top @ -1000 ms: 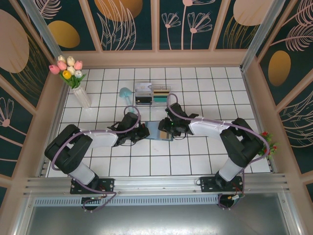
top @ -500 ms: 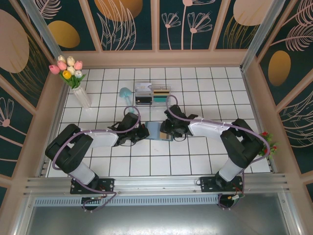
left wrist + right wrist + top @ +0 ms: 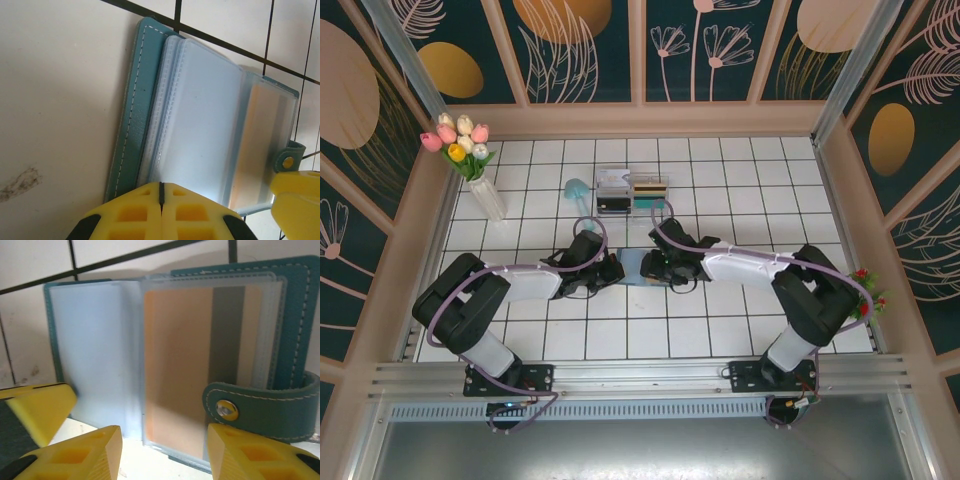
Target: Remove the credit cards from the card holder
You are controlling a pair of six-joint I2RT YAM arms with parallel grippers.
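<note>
The card holder (image 3: pixel 636 268) lies open on the white tiles between the two arms. Its teal cover (image 3: pixel 131 115) and clear sleeves (image 3: pixel 200 120) face up. An orange credit card (image 3: pixel 180 365) with a dark stripe sits inside the right-hand sleeve, also visible as an orange credit card (image 3: pixel 260 145). A teal snap strap (image 3: pixel 260 405) curls over the holder's near right edge. My left gripper (image 3: pixel 161 189) is shut, its tip resting at the near edge of the left pages. My right gripper (image 3: pixel 162 452) is open, its fingers straddling the sleeve's near edge and the strap.
A clear two-compartment box (image 3: pixel 632 192) with cards in it stands behind the holder. A small light-blue object (image 3: pixel 577 187) lies to its left. A vase of tulips (image 3: pixel 470 160) is at the back left, and red flowers (image 3: pixel 866 295) at the right wall.
My right gripper has shifted a little leftward and nearer onto the holder. The left arm and the holder have stayed put.
</note>
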